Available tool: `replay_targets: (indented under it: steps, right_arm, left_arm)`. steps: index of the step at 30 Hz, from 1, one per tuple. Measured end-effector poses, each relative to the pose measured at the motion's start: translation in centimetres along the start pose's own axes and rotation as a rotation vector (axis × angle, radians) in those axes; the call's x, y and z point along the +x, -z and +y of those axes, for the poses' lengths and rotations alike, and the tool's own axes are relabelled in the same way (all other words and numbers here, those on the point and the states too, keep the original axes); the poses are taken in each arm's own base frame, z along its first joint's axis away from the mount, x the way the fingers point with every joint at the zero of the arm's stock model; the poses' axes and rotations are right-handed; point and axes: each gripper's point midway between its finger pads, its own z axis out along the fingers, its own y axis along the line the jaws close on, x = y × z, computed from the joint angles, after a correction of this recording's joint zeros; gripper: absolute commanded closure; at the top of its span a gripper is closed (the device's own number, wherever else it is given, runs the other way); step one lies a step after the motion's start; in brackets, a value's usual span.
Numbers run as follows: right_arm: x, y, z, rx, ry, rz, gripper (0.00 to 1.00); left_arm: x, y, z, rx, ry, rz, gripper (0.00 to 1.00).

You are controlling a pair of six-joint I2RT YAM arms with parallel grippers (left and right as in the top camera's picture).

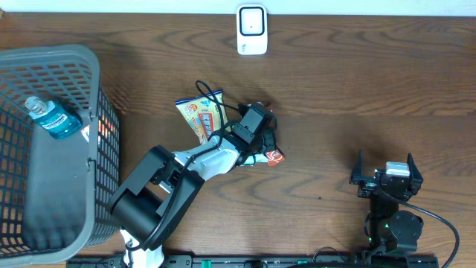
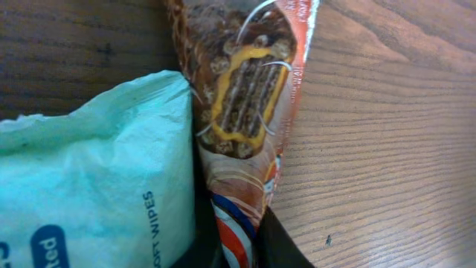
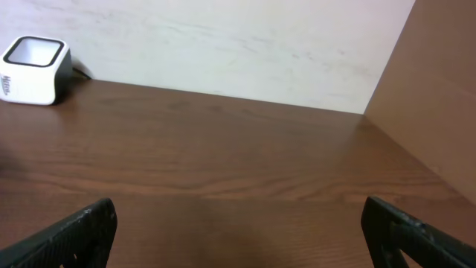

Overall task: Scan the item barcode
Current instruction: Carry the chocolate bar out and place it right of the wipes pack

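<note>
A brown chocolate-wafer snack packet (image 2: 245,97) lies on the wooden table, its red, white and blue striped end pinched between my left gripper's (image 2: 236,242) black fingers (image 2: 281,247). In the overhead view the left gripper (image 1: 262,140) is low over the table's middle, and the packet's red end (image 1: 275,156) pokes out beside it. A teal soft-wipes pack (image 2: 89,186) lies against the packet's left side. The white barcode scanner (image 1: 252,30) stands at the far edge, well away from the packet. My right gripper (image 1: 387,177) rests open near the front right, nothing between its fingers.
A yellow snack bag (image 1: 199,115) lies just left of the left gripper. A grey mesh basket (image 1: 95,74) at the left holds a blue bottle (image 1: 53,119). The scanner (image 3: 33,71) shows far left in the right wrist view. A brown panel (image 3: 439,89) rises on the right.
</note>
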Motion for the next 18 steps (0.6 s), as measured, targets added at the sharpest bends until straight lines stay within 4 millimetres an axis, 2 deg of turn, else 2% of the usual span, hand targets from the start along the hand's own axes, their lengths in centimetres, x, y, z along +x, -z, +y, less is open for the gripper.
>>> replay_targets:
  steps: [2, 4, 5, 8, 10, 18]
  right_arm:
    - [0.0, 0.0, 0.0, 0.0, 0.0, 0.0, 0.01]
    - [0.0, 0.0, 0.0, 0.0, 0.0, 0.0, 0.01]
    - [0.0, 0.0, 0.0, 0.0, 0.0, 0.0, 0.01]
    - [0.0, 0.0, 0.0, 0.0, 0.0, 0.001, 0.01]
    - [0.0, 0.0, 0.0, 0.0, 0.0, 0.0, 0.01]
    - [0.0, 0.0, 0.0, 0.0, 0.0, 0.0, 0.01]
  left_arm:
    - [-0.1, 0.0, 0.0, -0.002, 0.001, -0.002, 0.83]
    - [-0.1, 0.0, 0.0, -0.003, -0.001, -0.002, 0.72]
    - [-0.1, 0.1, -0.1, 0.0, 0.001, -0.005, 0.65]
    - [-0.4, 0.3, -0.3, 0.005, -0.001, -0.014, 0.22]
    - [-0.9, 0.6, -0.9, 0.017, -0.003, -0.03, 0.09]
    - [-1.1, 1.7, -0.6, -0.006, 0.0, -0.036, 0.06]
